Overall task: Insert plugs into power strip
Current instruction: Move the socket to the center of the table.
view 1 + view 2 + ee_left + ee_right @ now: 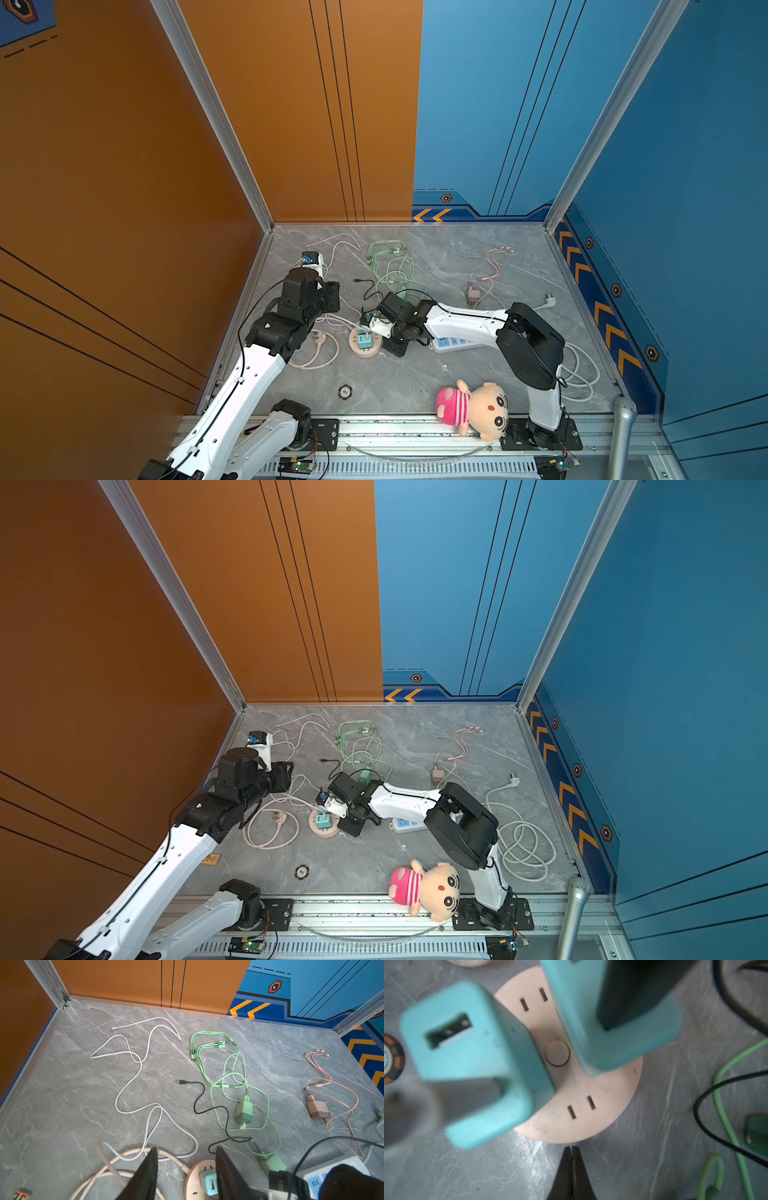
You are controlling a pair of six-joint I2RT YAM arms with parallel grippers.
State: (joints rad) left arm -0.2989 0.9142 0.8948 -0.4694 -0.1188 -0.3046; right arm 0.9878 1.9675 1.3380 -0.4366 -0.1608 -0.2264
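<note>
Your grey marbled tabletop point(457, 374) carried a round pink power strip point(365, 354) near its middle and a white power strip point(451, 343) close by. Farther back, a mint green plug point(243, 1111) and a pale pink plug point(473, 296) lay flat among loose cables point(133, 1076). A poker chip point(344, 391) and a plush doll point(478, 409) lay toward the front edge.

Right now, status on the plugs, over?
Left gripper open, empty. Right gripper shut, empty, beside round strip. Two blue plugs in it; green plugs, pink plug loose. Cords tangled nearby.
</note>
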